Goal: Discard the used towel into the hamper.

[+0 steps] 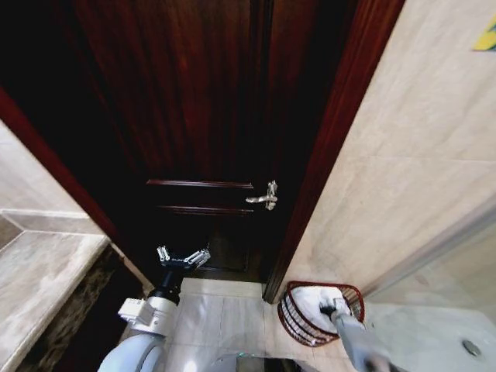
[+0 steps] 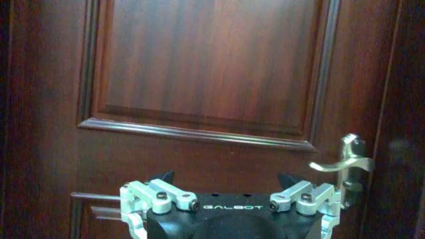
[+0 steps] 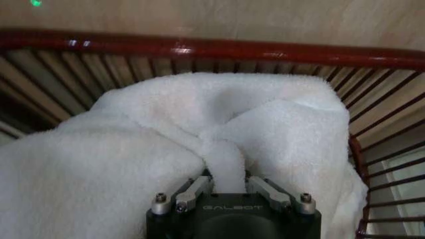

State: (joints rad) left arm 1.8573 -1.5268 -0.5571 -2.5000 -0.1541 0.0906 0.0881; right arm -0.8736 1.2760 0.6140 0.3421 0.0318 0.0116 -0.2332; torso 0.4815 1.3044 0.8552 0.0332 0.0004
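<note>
The hamper (image 1: pixel 298 316) stands on the tiled floor (image 1: pixel 232 325) at the foot of the beige wall (image 1: pixel 403 155), just beside the dark door frame (image 1: pixel 325 147). The white towel (image 3: pixel 166 134) lies bunched inside the hamper, its folds reaching close to the reddish rim (image 3: pixel 199 49). The right gripper (image 3: pixel 228 180) is down inside the hamper, its fingers (image 3: pixel 194 189) clamped on a pinched fold of the towel. The left gripper (image 1: pixel 184 258) is held out at low height before the dark wooden door (image 2: pixel 212 64), fingers spread wide and holding nothing. A silver lever handle (image 2: pixel 345 164) sits on the door, to the right of the left gripper.
</note>
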